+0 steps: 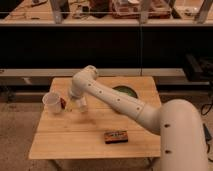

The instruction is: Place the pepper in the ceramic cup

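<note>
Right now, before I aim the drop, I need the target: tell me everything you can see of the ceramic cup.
The ceramic cup is plain white, tapered, wider at its rim, no handle showing. It stands upright near the table's left edge as seen. The pepper lies right beside it; contact unclear. The gripper hangs just beyond the pepper.

No readable text, even on the block (115, 136).

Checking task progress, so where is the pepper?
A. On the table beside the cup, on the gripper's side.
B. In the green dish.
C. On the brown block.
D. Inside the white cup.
A: the pepper lies on the table next to the ceramic cup, with the gripper low just beyond it.
</note>
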Motion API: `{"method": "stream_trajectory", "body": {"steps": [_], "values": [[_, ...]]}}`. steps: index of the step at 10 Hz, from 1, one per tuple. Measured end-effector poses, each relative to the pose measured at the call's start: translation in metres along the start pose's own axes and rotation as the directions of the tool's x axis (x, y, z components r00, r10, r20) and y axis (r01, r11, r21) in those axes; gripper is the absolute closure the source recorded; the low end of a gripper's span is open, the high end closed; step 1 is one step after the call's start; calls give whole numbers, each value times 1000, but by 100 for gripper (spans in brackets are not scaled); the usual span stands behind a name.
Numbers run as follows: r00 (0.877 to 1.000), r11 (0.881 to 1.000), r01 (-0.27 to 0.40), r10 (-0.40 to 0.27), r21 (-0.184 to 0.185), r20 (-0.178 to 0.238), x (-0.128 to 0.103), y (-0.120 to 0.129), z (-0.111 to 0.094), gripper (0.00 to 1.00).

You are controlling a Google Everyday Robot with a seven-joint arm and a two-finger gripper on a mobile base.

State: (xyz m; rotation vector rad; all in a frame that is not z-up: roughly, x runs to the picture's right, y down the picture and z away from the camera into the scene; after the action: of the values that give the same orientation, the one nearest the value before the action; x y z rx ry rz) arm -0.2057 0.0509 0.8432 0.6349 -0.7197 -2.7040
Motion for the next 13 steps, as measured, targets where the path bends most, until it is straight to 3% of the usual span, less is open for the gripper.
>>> {"method": "stream_trajectory", "body": {"steps": [6, 8, 13], "values": [[1000, 1000, -4, 4, 4, -2, 0, 0, 1, 20], [999, 999, 10, -9, 31, -33, 9, -3, 10, 20], [999, 998, -21, 24, 62, -37, 3, 4, 52, 20]]}}
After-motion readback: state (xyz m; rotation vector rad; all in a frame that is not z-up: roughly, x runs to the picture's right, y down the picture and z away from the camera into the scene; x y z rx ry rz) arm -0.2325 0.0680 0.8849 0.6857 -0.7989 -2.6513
